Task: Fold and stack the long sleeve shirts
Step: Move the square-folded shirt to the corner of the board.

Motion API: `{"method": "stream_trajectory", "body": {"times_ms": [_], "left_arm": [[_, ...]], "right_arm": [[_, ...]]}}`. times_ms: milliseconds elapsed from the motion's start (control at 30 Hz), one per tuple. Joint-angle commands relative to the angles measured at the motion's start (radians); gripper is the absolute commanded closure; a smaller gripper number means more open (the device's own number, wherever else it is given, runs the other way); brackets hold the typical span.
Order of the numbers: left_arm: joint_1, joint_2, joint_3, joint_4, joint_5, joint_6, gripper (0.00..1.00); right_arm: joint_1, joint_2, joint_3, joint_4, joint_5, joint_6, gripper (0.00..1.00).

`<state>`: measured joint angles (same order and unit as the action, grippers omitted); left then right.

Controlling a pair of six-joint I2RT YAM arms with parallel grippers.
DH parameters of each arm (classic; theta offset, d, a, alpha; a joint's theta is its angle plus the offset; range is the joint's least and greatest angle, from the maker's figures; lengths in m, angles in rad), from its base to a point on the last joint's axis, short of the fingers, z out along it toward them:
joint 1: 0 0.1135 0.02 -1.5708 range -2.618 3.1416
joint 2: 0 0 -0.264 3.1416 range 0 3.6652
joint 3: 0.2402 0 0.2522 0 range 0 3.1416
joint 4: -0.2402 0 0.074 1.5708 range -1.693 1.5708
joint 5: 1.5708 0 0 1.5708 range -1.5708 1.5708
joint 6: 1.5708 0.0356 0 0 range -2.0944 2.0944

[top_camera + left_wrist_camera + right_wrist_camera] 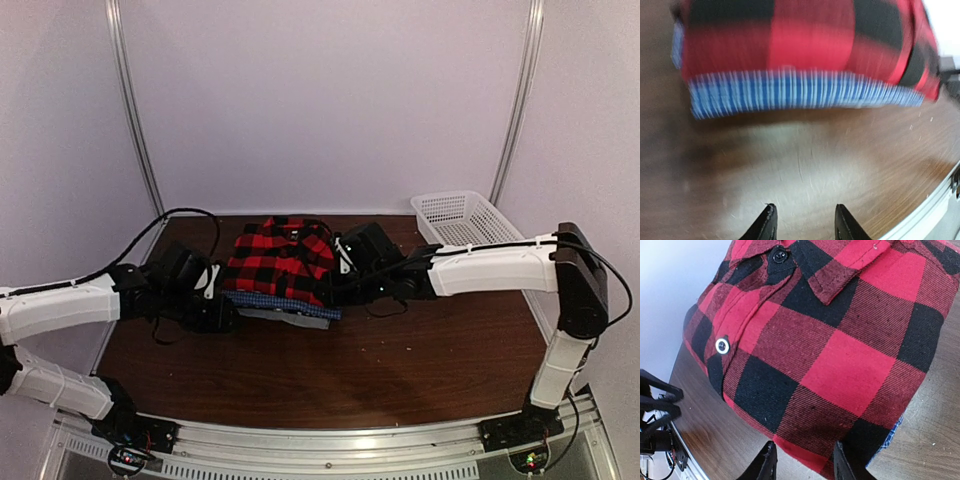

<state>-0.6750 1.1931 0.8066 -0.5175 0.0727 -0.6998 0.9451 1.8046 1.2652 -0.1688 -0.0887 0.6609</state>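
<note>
the left gripper (pixel 805 226) hovers with its two black fingertips (pixel 768 224) partly spread, with only bare brown table (pixel 805 165) showing between them. it holds nothing. just beyond it lies one side of a folded stack (pixel 282 280): a red-and-black plaid shirt (pixel 805 40) on top, with a blue checked shirt (pixel 800 92) showing as a strip beneath its edge. this view is blurred.

the right gripper (pixel 802 464) is also partly spread, its fingertips (pixel 765 465) apart over a corner of the plaid shirt. it grips nothing, though whether it touches the cloth is unclear. the shirt's collar and buttoned front face up, and a sliver of the blue shirt peeks out at the corner.

seen from above, the grippers flank the stack, one close on each side. the stack sits left of the middle of the table, toward its far edge. a grey shirt (pixel 295 318) lies at the bottom of the pile. a white mesh basket (pixel 465 218) stands at the table's far right corner, apart from the stack.
</note>
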Motion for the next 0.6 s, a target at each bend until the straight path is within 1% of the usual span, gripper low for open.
{"method": "stream_trajectory", "body": {"times_ms": [0, 67, 100, 167, 233, 367, 467, 567], "left_arm": [[-0.09, -0.031, -0.148, 0.244, 0.002, -0.196, 0.6], [-0.127, -0.018, -0.194, 0.332, -0.017, -0.245, 0.59], [-0.147, -0.001, -0.206, 0.368, -0.031, -0.26, 0.57], [-0.189, 0.048, -0.208, 0.424, -0.098, -0.269, 0.54], [-0.214, 0.116, -0.196, 0.464, -0.134, -0.263, 0.53], [-0.256, 0.271, -0.125, 0.484, -0.239, -0.219, 0.48], [-0.268, 0.365, -0.081, 0.504, -0.28, -0.178, 0.45], [-0.271, 0.43, -0.048, 0.508, -0.31, -0.157, 0.44]], "right_arm": [[0.006, -0.105, -0.034, 0.017, 0.009, 0.002, 0.57], [0.006, -0.144, -0.049, 0.016, 0.022, -0.001, 0.53], [0.007, -0.168, -0.056, 0.014, 0.028, -0.004, 0.51], [0.007, -0.208, -0.075, 0.008, 0.047, -0.012, 0.44], [0.007, -0.253, -0.098, 0.003, 0.075, -0.015, 0.37], [0.007, -0.351, -0.148, -0.02, 0.133, -0.019, 0.27], [0.007, -0.416, -0.185, -0.038, 0.17, -0.02, 0.2], [0.006, -0.474, -0.215, -0.061, 0.202, -0.022, 0.17]]}}
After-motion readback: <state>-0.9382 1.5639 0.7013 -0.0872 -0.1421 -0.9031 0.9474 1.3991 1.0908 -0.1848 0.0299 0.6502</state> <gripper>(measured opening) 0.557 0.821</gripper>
